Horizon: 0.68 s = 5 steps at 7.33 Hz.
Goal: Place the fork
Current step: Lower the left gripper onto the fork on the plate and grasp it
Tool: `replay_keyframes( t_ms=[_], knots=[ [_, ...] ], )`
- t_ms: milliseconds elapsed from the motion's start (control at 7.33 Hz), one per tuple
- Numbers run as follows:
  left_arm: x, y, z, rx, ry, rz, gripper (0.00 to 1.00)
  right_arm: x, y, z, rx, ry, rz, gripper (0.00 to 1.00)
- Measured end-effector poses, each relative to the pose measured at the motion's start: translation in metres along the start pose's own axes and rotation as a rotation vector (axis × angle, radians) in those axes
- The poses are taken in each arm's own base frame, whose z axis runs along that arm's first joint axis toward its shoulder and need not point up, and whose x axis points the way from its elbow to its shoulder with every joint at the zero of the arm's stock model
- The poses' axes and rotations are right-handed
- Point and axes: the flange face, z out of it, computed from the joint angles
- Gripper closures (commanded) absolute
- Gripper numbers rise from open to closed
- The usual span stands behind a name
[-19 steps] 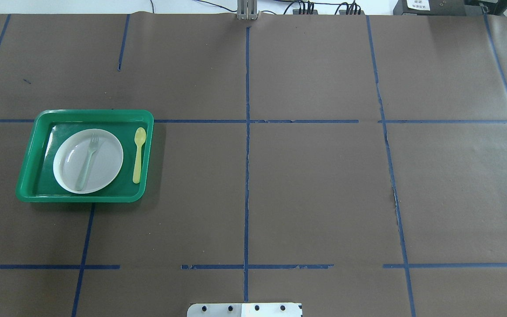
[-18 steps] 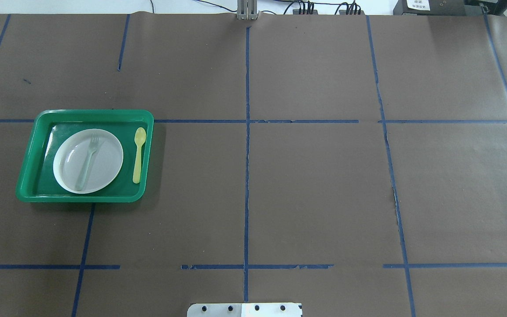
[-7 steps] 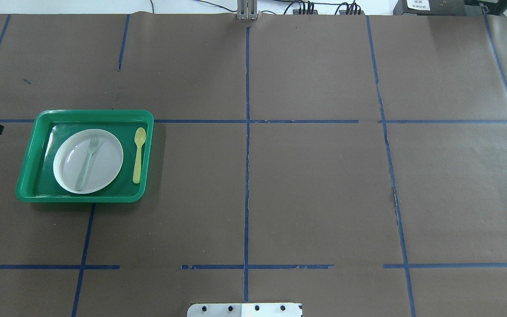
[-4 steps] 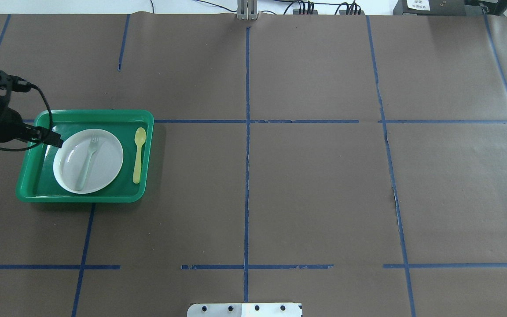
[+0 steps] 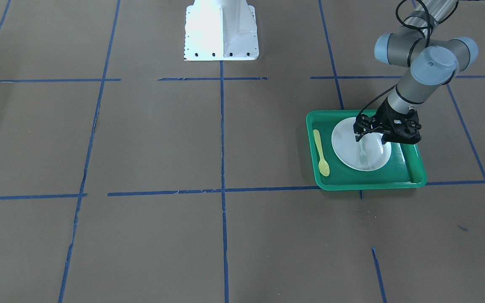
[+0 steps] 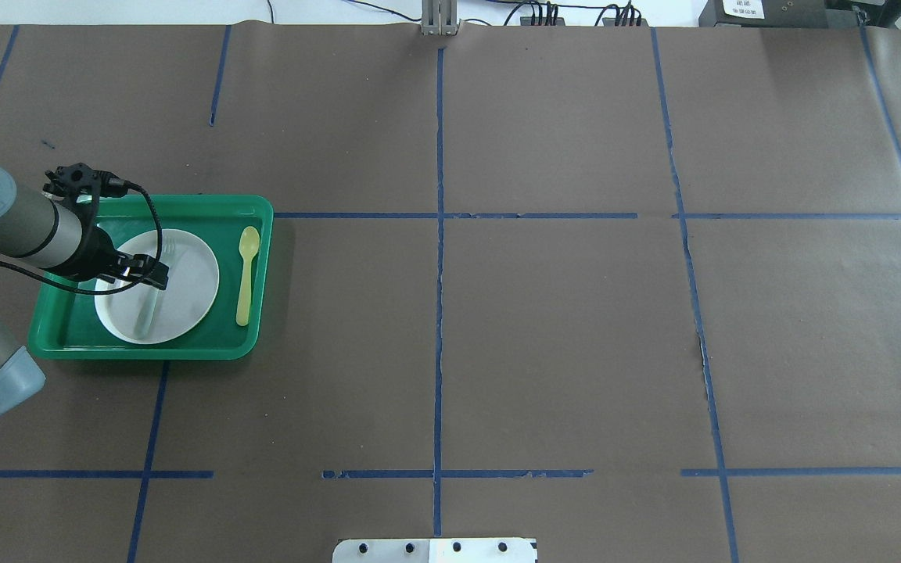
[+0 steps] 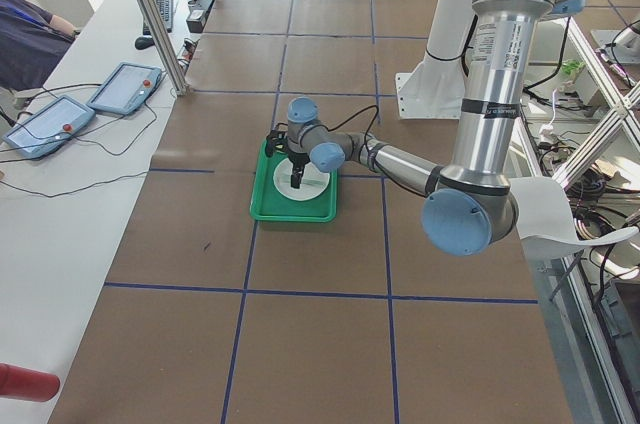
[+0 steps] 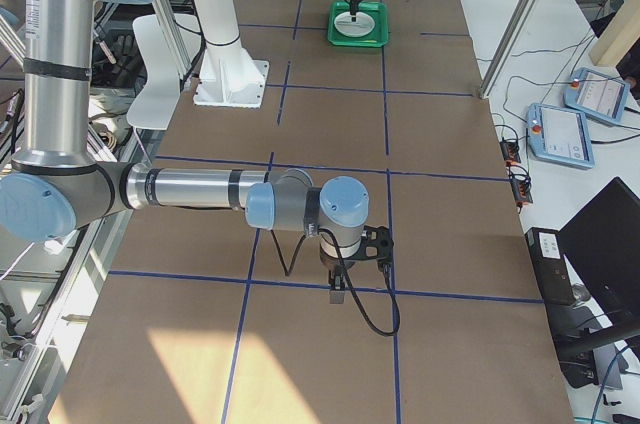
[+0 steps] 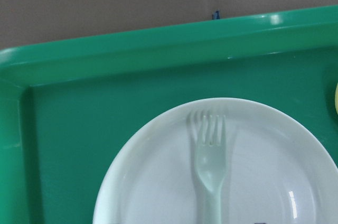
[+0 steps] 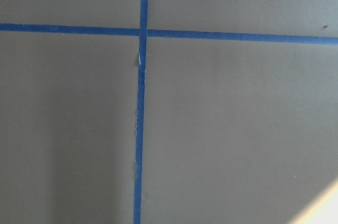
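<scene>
The pale translucent fork (image 6: pixel 145 317) lies on a white plate (image 6: pixel 192 293) in a green tray (image 6: pixel 153 202), tines towards the far side. It also shows in the front view (image 5: pixel 363 159) and the left wrist view (image 9: pixel 211 171). My left gripper (image 6: pixel 156 277) hovers over the plate above the fork's middle, and in the front view (image 5: pixel 387 139) its jaws look open and empty. My right gripper (image 8: pixel 338 292) shows only in the right side view, over bare table far from the tray; I cannot tell whether it is open or shut.
A yellow spoon (image 6: pixel 245 274) lies in the tray to the right of the plate, also seen in the front view (image 5: pixel 321 155). The brown paper table carries blue tape lines (image 6: pixel 439 234). The robot base (image 5: pixel 221 33) stands at the near middle edge.
My left arm has come in from the left edge and moved right over the tray to above the plate and fork. The fork, plate and spoon have not moved.
</scene>
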Motion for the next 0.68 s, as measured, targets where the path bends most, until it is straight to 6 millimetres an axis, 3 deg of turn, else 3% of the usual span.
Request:
replay_keyframes(
  t_ms=[682],
  knots=[
    [0.0069,0.009,0.0129,-0.032,0.003,-0.002,0.33,0.0,0.0,0.0,0.0,0.0,0.0,0.0]
  ],
)
